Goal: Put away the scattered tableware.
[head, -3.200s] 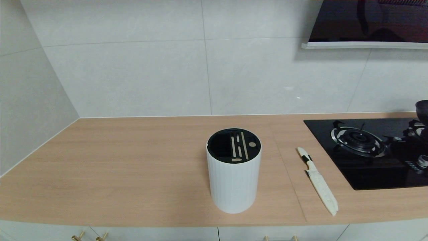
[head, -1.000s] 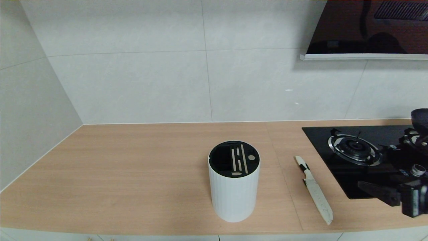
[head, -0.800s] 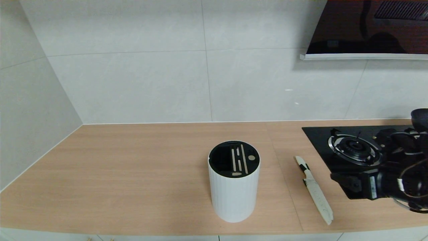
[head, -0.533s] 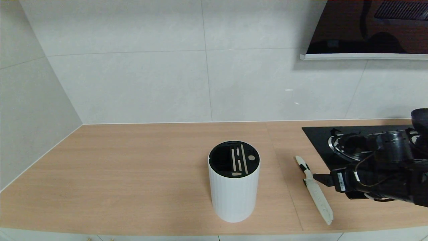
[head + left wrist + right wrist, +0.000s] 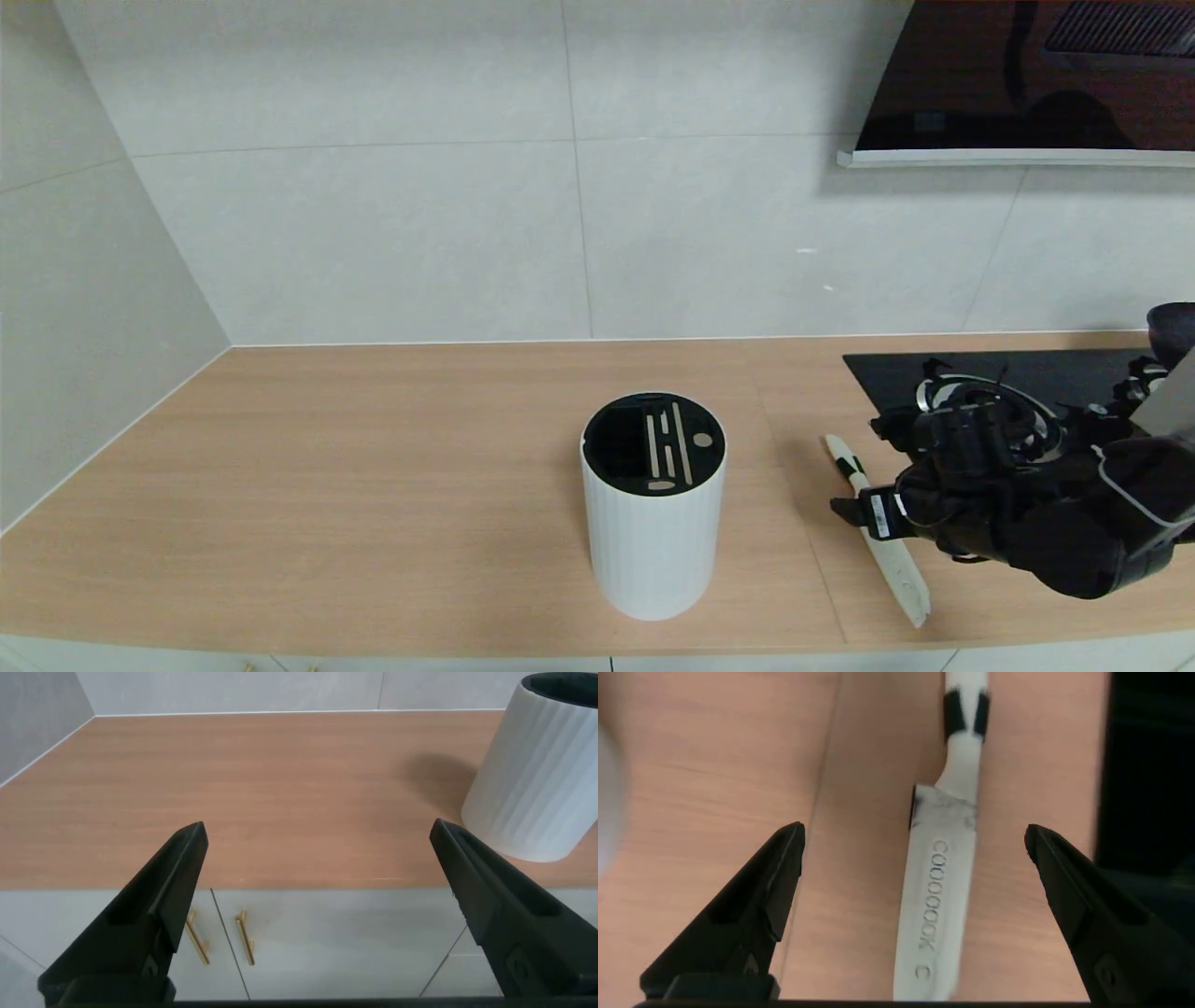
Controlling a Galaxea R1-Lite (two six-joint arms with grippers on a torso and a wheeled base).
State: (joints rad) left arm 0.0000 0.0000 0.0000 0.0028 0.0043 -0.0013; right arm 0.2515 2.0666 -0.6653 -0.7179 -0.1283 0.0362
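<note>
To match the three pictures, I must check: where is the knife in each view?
Head view: knife on the countertop, right of the white holder.
Right wrist view: knife in the middle, between the fingers of the open right gripper.
Left wrist view: faces the white holder instead.
Shared landmark: the countertop seam beside the knife.
</note>
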